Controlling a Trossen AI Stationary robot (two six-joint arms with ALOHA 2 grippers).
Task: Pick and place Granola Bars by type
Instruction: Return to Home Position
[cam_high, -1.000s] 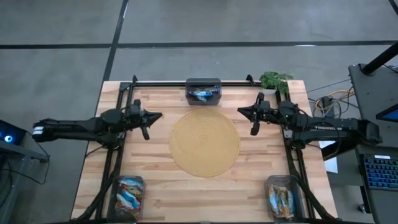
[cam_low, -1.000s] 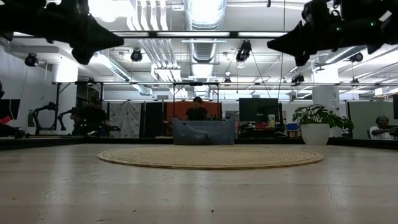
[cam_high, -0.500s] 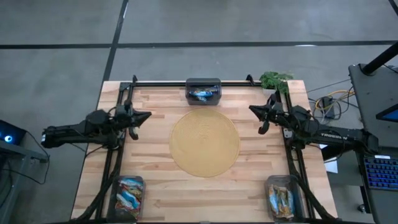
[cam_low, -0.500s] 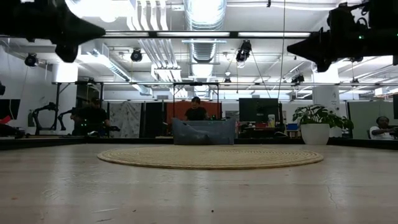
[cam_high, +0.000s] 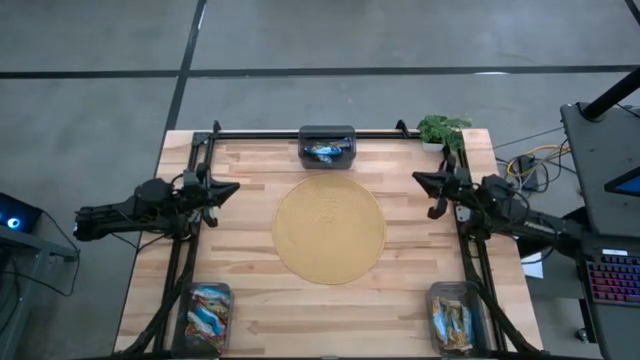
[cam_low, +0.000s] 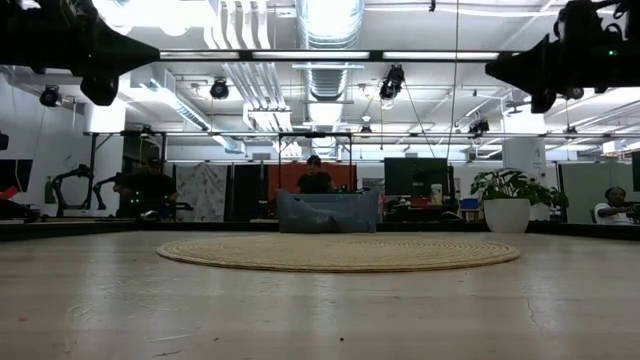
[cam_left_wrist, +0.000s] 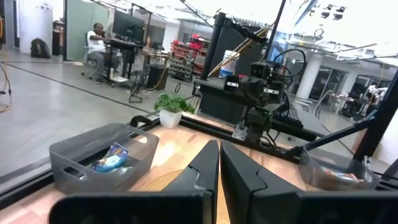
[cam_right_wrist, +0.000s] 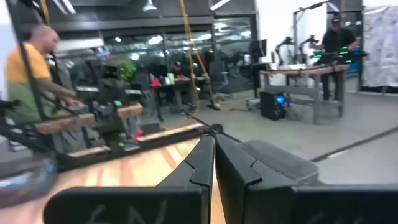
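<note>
- Your left gripper (cam_high: 228, 188) hangs raised over the left side of the desk (cam_high: 250, 290), with its fingers pressed flat together.
- Your right gripper (cam_high: 425, 181) mirrors it over the right side, and its fingers are closed the same way.
- Between them, a round woven mat (cam_high: 329, 229) sits mid-desk.
- The Granola Bars (cam_high: 324, 152) are all in bins. Shiny blue ones lie in the far bin (cam_high: 327, 130), at the middle of the back edge.
- The near-left bin (cam_high: 187, 310) holds a heap of blue-white and red wrappers (cam_high: 207, 312).
- The near-right bin (cam_high: 433, 310) holds yellow-brown wrappers (cam_high: 452, 322).
</note>
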